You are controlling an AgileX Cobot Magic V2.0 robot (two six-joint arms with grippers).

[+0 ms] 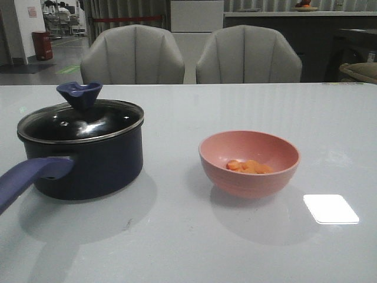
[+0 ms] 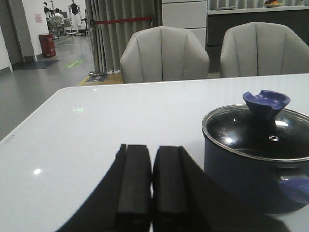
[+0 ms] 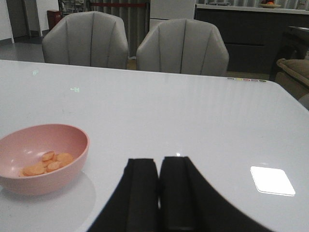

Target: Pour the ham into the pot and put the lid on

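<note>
On the white worktop (image 1: 188, 247) the pot (image 1: 88, 162) sits at nine o'clock, the lid (image 1: 79, 121) already on it; the ham (image 1: 248, 167) lies in the pink bowl (image 1: 249, 162) at three o'clock. Only the wrist views show the arms: left pincer (image 2: 152, 193) and right pincer (image 3: 159, 193) are slightly open, holding nothing. The lid's vent hole (image 2: 273, 138) shows from the left wrist. No readable writing.

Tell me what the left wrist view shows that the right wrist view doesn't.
Only the left wrist view shows the dark navy pot with its glass lid on, blue knob up, beside the slightly open left gripper. Only the right wrist view shows the pink bowl holding the orange ham, near the slightly open right gripper. Both show the white table and two grey chairs.
</note>
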